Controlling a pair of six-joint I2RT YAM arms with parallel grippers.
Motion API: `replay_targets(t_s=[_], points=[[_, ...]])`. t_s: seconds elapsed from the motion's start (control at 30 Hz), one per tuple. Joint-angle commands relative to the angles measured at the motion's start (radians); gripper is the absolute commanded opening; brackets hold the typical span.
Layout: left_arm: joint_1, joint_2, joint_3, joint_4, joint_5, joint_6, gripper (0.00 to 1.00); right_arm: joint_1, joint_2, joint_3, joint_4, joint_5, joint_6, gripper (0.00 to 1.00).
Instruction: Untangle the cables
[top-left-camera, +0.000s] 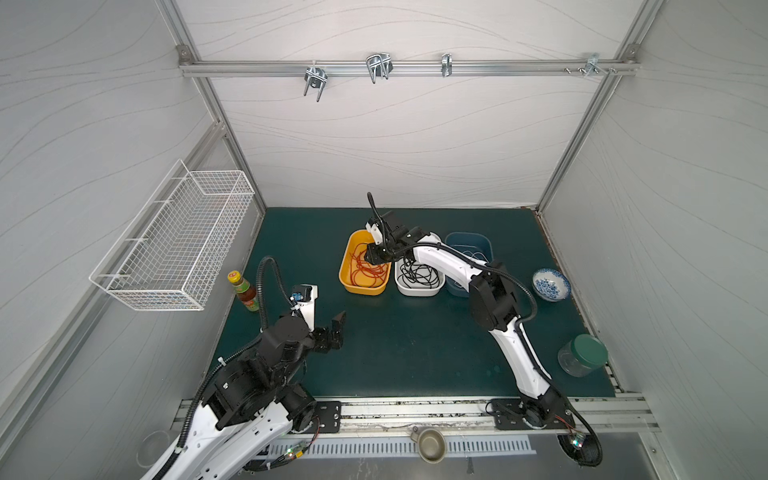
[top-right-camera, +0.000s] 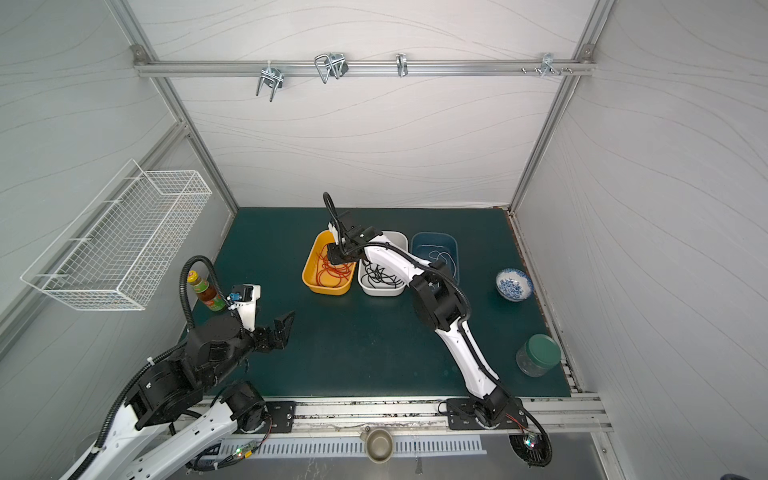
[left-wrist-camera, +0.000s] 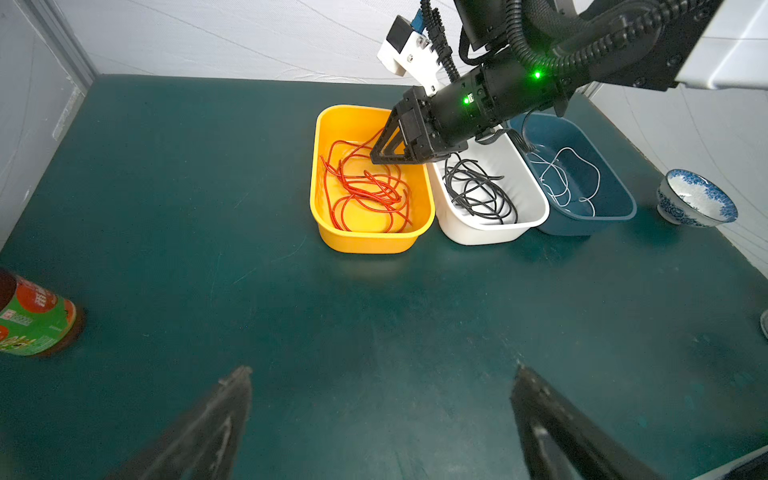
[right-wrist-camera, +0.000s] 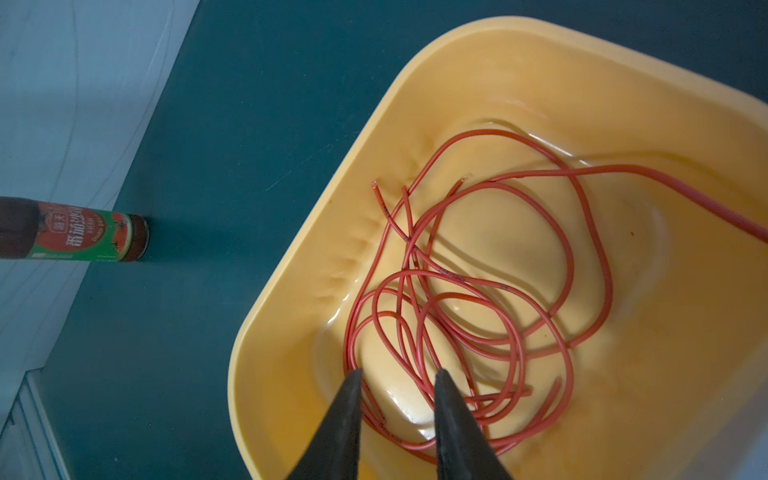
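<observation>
Three bins stand side by side, far centre. The left yellow bin (left-wrist-camera: 370, 243) holds the red cable (left-wrist-camera: 365, 187); the middle white bin (left-wrist-camera: 482, 232), the black cable (left-wrist-camera: 478, 187); the right blue bin (left-wrist-camera: 590, 224), the white cable (left-wrist-camera: 557, 178). Your right gripper (right-wrist-camera: 399, 370) hangs over the red cable, jaws parted. Your left gripper (left-wrist-camera: 382, 368) stands wide open, near left.

Only legible txt: "番茄沙司" in white on the sauce bottle (right-wrist-camera: 83, 232) label, red/green; smaller print there unreadable.

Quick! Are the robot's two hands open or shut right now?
Left hand: open, empty.
Right hand: open over the red cable in the yellow tub.
</observation>
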Motion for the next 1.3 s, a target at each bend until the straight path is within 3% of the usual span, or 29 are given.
replay_targets(t_s=[0.0, 0.17, 0.37, 0.57, 0.8, 1.27], points=[[0.002, 0.014, 0.001, 0.023, 0.004, 0.001, 0.99, -0.005, -0.083, 0.029, -0.051, 0.018, -0.041, 0.38], [0.001, 0.034, 0.004, 0.019, 0.007, 0.0, 0.99, -0.005, -0.207, -0.03, -0.056, 0.054, -0.093, 0.6], [0.002, 0.033, 0.001, 0.022, 0.009, -0.002, 0.99, -0.005, -0.368, -0.099, -0.076, 0.113, -0.15, 0.79], [0.002, 0.056, 0.001, 0.021, 0.003, -0.015, 0.99, -0.005, -0.576, -0.282, -0.001, 0.206, -0.213, 0.99], [0.001, 0.104, 0.013, 0.002, -0.032, -0.058, 0.99, -0.01, -0.855, -0.594, 0.173, 0.362, -0.318, 0.99], [0.002, 0.053, -0.028, 0.061, -0.194, -0.158, 1.0, -0.126, -1.371, -1.042, 0.151, 0.389, -0.265, 0.99]])
